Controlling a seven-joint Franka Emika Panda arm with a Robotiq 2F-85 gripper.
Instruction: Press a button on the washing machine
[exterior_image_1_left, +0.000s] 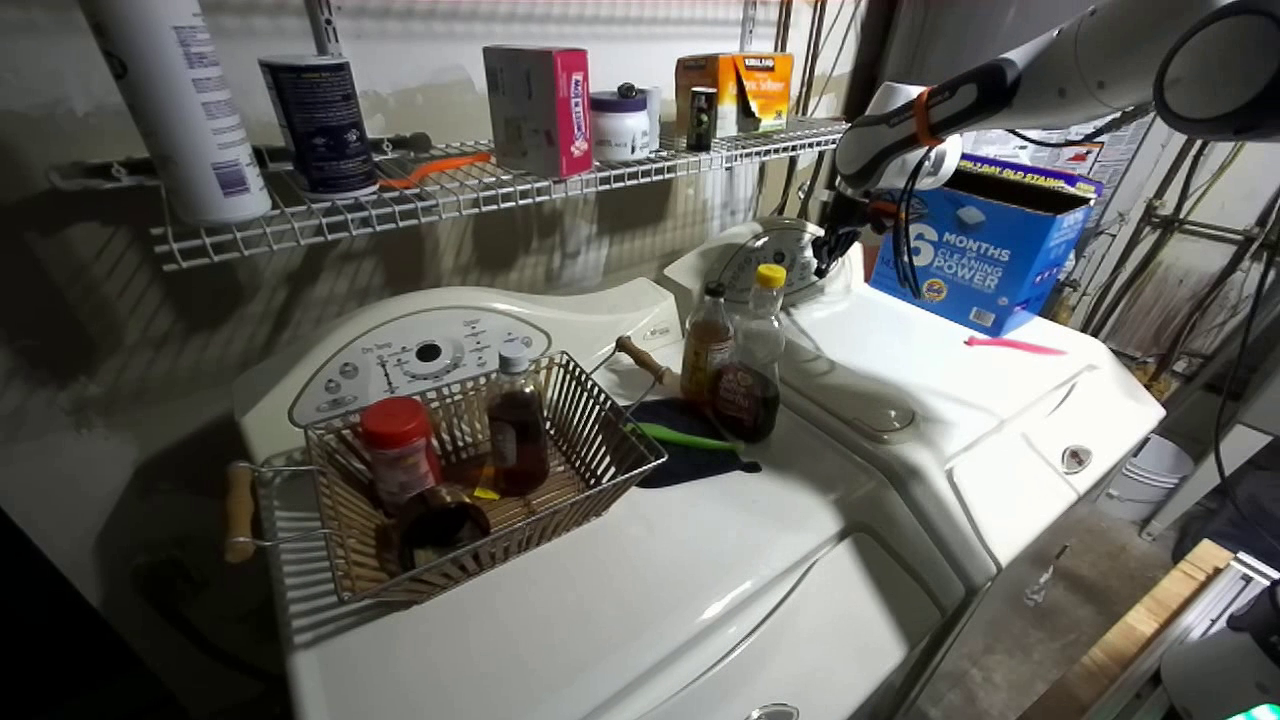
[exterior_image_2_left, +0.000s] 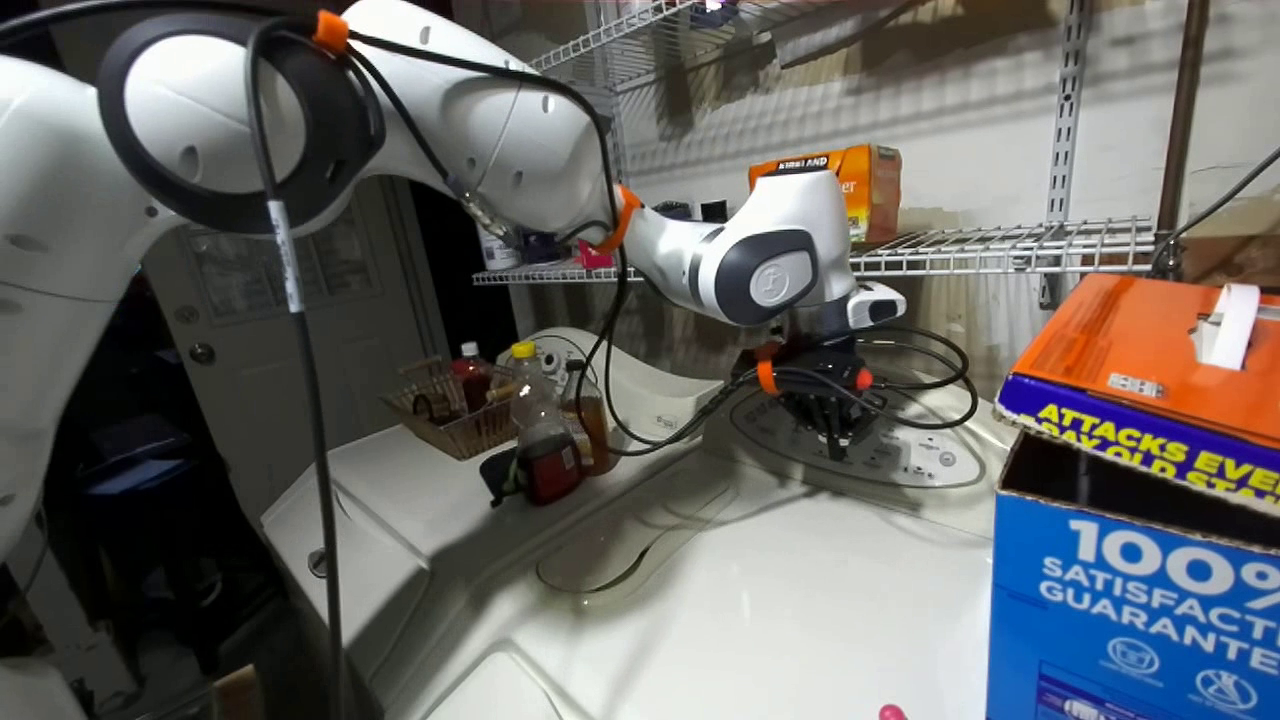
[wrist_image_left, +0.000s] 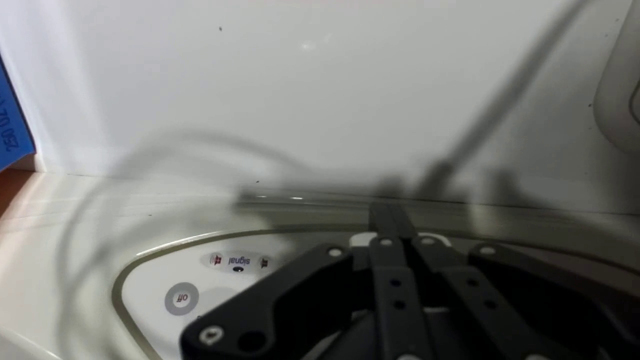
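Note:
The washing machine is the glossy white appliance with a broad flat lid, seen in an exterior view (exterior_image_1_left: 860, 350), in an exterior view (exterior_image_2_left: 800, 590) and in the wrist view (wrist_image_left: 320, 100). Its oval console (exterior_image_2_left: 905, 462) stands at the back of the lid. In the wrist view a round "off" button (wrist_image_left: 182, 298) and a "signal" marking (wrist_image_left: 239, 261) show left of my gripper (wrist_image_left: 392, 217). My gripper (exterior_image_2_left: 838, 452) is shut, fingertips together and empty, pointing down in front of the console. The gripper hides the console's middle. The fingertips do not touch it.
A blue box (exterior_image_1_left: 985, 245) stands beside the console on the machine. A pink utensil (exterior_image_1_left: 1015, 346) lies on the lid. A second white appliance (exterior_image_1_left: 700, 560) adjoins, bearing a wire basket (exterior_image_1_left: 580, 515) and bottles (exterior_image_1_left: 748, 390). A wire shelf (exterior_image_1_left: 440, 195) hangs above. Cables loop around the wrist.

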